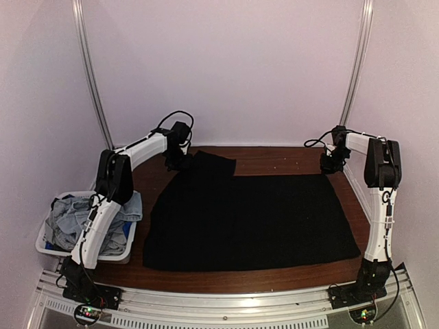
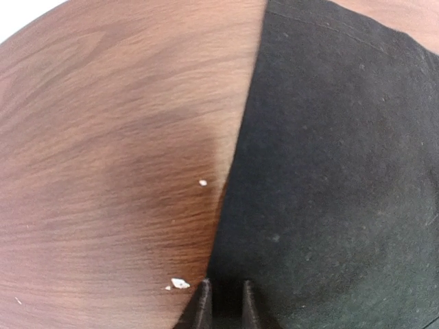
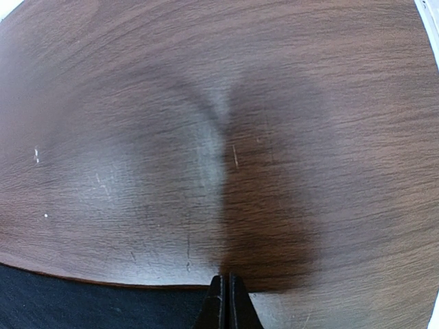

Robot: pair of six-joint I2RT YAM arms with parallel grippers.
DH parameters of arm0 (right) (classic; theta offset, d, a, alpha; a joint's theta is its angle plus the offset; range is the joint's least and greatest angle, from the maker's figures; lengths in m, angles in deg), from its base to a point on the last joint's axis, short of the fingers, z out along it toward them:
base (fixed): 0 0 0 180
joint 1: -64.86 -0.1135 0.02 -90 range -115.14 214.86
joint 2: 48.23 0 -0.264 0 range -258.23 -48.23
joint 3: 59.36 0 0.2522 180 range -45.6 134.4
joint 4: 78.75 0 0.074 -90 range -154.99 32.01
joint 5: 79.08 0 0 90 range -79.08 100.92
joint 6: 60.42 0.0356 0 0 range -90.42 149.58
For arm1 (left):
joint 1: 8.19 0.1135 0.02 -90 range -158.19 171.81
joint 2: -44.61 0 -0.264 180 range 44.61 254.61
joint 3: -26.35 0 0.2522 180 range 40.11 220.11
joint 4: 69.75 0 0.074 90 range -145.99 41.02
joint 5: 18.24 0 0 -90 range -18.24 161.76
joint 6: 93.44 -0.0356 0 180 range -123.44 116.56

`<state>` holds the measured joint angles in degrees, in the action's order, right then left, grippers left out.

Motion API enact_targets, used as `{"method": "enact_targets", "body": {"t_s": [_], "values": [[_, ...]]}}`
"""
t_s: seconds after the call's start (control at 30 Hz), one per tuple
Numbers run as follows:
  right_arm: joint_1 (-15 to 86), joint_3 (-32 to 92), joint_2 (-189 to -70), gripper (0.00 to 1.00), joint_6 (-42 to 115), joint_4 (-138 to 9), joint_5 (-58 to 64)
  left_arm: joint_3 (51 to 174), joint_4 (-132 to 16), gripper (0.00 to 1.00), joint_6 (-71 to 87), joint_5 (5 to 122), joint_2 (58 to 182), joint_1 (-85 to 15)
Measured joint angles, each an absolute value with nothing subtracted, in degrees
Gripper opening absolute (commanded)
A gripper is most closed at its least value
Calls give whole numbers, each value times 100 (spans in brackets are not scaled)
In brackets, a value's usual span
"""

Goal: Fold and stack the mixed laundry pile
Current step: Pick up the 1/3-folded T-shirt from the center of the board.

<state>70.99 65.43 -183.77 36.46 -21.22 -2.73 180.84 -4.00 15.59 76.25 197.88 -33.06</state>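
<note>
My left end effector straddles the black shirt's far-left edge, jaws narrowly apart, grip unclear. The right end effector is pressed together. I'd pinch both far corners, then lift evenly.

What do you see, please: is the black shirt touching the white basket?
Apart. The top external view shows a strip of bare table between the black shirt and the white basket.

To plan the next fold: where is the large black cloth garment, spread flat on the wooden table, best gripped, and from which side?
Probably at its two far corners, pinched from above across the edge. The large black cloth garment lies flat on the wooden table, so only its border offers a lip, and bare wood lies beyond the far edge.
</note>
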Motion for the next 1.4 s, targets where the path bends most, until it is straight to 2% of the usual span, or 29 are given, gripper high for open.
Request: {"method": "enact_targets", "body": {"t_s": [0.03, 0.23, 0.67, 0.93, 1.4], "values": [[7099, 6543, -18377, 0, 3646, -2122, -273, 18092, -400, 0, 1563, 7630, 19792, -3306], [7097, 6543, -18355, 0, 3672, -2058, -282, 18097, -426, 0, 1756, 7485, 19779, -3247], [7139, 6541, -18080, 0, 3880, -1801, -507, 17297, -1169, 0, 1931, 6471, 19134, -2978], [7154, 6132, -17433, 0, 3904, -1836, -621, 16322, -1587, 0, 1745, 6268, 18232, -2978], [7202, 4641, -16312, 0, 3904, -2117, -623, 14318, -2275, 0, 1544, 6178, 16929, -2984]]}}
